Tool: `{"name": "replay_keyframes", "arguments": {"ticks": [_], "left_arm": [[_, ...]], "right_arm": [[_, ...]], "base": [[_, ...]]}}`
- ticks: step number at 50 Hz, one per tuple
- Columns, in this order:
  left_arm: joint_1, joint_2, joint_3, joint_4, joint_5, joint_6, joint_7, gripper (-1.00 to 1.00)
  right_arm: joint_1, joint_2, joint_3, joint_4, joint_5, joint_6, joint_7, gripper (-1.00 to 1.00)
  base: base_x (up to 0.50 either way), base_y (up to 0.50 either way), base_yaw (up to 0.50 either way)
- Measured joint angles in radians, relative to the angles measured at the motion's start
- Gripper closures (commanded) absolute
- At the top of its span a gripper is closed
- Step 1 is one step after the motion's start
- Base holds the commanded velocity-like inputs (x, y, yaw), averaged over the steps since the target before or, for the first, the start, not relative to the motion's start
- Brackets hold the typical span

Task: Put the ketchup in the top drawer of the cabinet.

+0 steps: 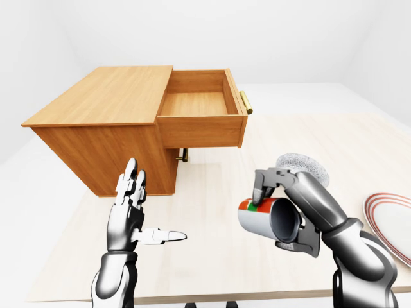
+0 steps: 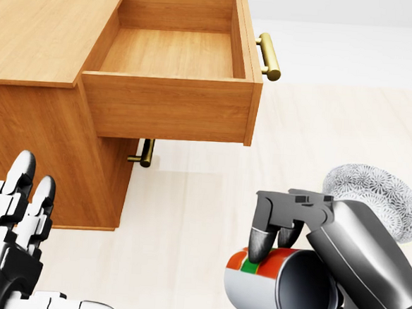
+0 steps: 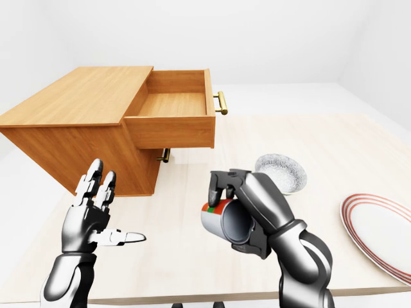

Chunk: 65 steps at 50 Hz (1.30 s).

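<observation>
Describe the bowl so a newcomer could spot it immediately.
Start at the wooden cabinet with its open top drawer, then look right along the pale table. The bowl sits just beyond the right hand; unlike the red-rimmed plate, it is deep, grey-patterned.

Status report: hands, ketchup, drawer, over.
Right hand shut on ketchup, held above the table. Left hand open, empty. Top drawer open, nothing inside; path clear.

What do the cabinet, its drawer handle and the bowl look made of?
Cabinet: wood, light satin finish; grain lines run across its top and the open top drawer. Drawer handle: brass-like metal, going by its gold colour and soft highlights. Bowl: probably glazed ceramic, white with a fine dark floral pattern. All rendered textures, so these are looks only.
</observation>
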Motion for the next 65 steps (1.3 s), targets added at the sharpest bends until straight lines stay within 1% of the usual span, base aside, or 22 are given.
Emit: {"name": "replay_keyframes", "arguments": {"ticks": [6, 16, 26, 38, 47, 51, 56, 65], "left_arm": [[-0.003, 0.0, 0.002, -0.001, -0.001, 0.004, 0.0, -1.0], [-0.009, 0.001, 0.004, 0.024, -0.001, -0.014, 0.0, -1.0], [-0.015, 0.002, 0.003, 0.041, 0.0, -0.022, 0.003, -1.0], [-0.017, 0.003, 0.005, 0.044, -0.002, -0.025, 0.003, -1.0], [-0.018, 0.003, 0.006, 0.043, -0.004, -0.025, 0.003, -1.0], [-0.017, 0.003, 0.007, 0.041, -0.005, -0.024, 0.002, -1.0], [-0.018, 0.003, 0.008, 0.042, -0.006, -0.023, 0.002, -1.0], [-0.019, 0.003, 0.01, 0.04, -0.008, -0.021, 0.001, -1.0]], "right_arm": [[-0.046, -0.021, 0.033, -0.02, -0.041, 0.0, 0.0, 1.0], [-0.236, -0.079, 0.09, 0.013, -0.205, 0.0, 0.0, 1.0], [-0.444, -0.105, 0.088, 0.145, -0.361, 0.0, 0.0, 1.0], [-0.709, -0.143, 0.079, 0.297, -0.53, 0.0, 0.0, 1.0], [-0.894, -0.153, 0.071, 0.391, -0.658, 0.0, 0.0, 1.0], [-0.964, -0.155, 0.062, 0.445, -0.683, 0.0, 0.0, 1.0], [-1.059, -0.163, 0.058, 0.539, -0.681, 0.0, 0.0, 1.0], [-1.25, -0.175, 0.059, 0.789, -0.598, 0.0, 0.0, 1.0]], "base": [[0.0, 0.0, 0.0], [0.0, 0.0, 0.0], [0.0, 0.0, 0.0], [0.0, 0.0, 0.0], [0.0, 0.0, 0.0], [0.0, 0.0, 0.0], [0.0, 0.0, 0.0], [0.0, 0.0, 0.0]]}}
